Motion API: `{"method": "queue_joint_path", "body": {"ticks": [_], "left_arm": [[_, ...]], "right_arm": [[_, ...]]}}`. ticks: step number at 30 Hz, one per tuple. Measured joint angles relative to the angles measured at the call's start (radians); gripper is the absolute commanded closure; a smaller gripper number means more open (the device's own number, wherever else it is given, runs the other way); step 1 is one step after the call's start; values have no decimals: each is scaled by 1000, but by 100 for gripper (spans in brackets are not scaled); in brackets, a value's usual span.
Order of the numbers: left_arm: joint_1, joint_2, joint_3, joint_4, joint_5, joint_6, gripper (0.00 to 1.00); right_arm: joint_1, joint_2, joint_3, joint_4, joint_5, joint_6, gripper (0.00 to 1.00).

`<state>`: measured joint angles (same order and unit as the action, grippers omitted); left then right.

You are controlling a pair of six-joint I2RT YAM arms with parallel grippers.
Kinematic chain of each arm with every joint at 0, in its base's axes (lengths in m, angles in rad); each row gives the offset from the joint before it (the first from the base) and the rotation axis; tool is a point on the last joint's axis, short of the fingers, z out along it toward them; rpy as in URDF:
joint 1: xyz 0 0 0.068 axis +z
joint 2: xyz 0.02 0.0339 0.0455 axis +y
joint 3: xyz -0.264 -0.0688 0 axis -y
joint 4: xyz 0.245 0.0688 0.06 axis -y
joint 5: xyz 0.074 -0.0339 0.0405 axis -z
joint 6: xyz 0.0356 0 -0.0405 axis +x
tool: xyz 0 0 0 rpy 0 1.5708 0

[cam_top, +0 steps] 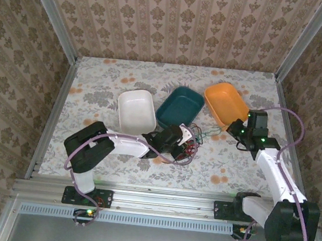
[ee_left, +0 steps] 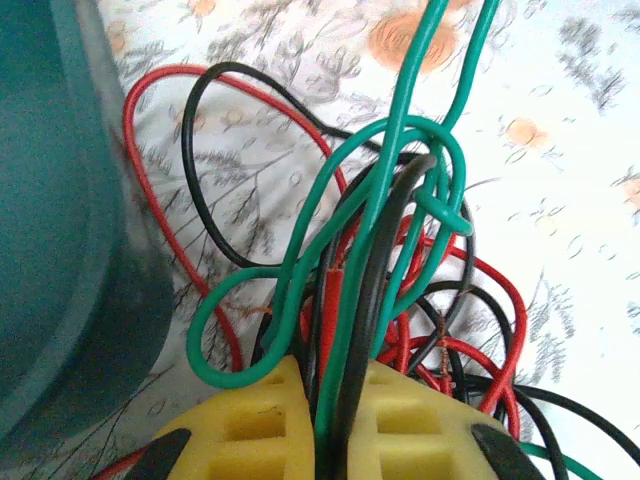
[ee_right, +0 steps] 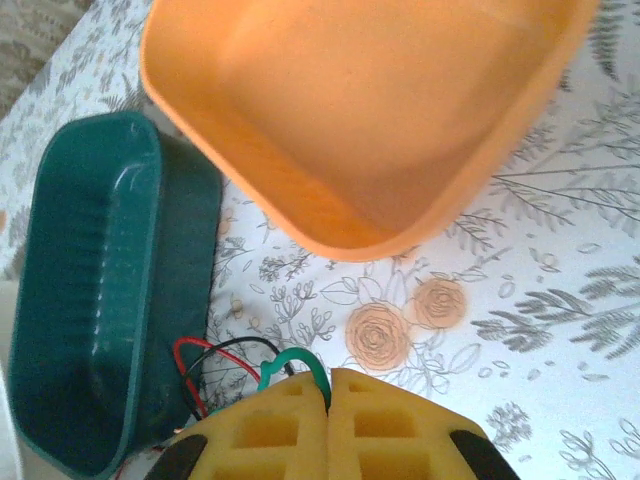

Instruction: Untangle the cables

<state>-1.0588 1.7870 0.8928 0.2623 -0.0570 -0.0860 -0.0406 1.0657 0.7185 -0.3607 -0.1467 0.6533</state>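
Jaws of the left gripper point(ee_left: 335, 385) pinch tangled thin red, black and green cables point(ee_left: 415, 128); jaws of the right gripper point(ee_right: 330, 385) pinch one green cable point(ee_right: 290, 358).

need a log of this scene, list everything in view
white tray: one, white, left of the row
teal tray: one, teal, middle
orange tray: one, orange, right
cables: several, red, black and green, tangled in front of the teal tray
table: one, floral cover, under everything
left tool: one, yellow, shut on the cables
right tool: one, yellow, shut on a green cable
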Motion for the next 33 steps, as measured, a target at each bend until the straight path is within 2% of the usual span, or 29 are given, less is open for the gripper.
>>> {"method": "queue_joint_path", "body": {"ticks": [8,11,15,18,23,29,33], "left_arm": [[2,1,-14,2,7,-1,100],[4,-4,-35,21,8,-1,100],[18,-46,-97,47,13,-1,100],[54,-79,-136,62,43,-18,100],[132,-118,-186,124,101,-58,100],[157,-126,-217,95,84,-99,100],[158,-126,-217,80,53,-121,100]], "right_arm": [[-156,-15,1,-51,-39,38,100],[-141,-10,1,-47,-56,38,100],[-66,-14,1,-14,-58,23,100],[-29,-34,1,-27,-11,16,100],[-34,-75,1,-122,68,17,100],[-130,-105,40,-192,315,24,100],[-166,-106,76,-206,401,29,100]]}}
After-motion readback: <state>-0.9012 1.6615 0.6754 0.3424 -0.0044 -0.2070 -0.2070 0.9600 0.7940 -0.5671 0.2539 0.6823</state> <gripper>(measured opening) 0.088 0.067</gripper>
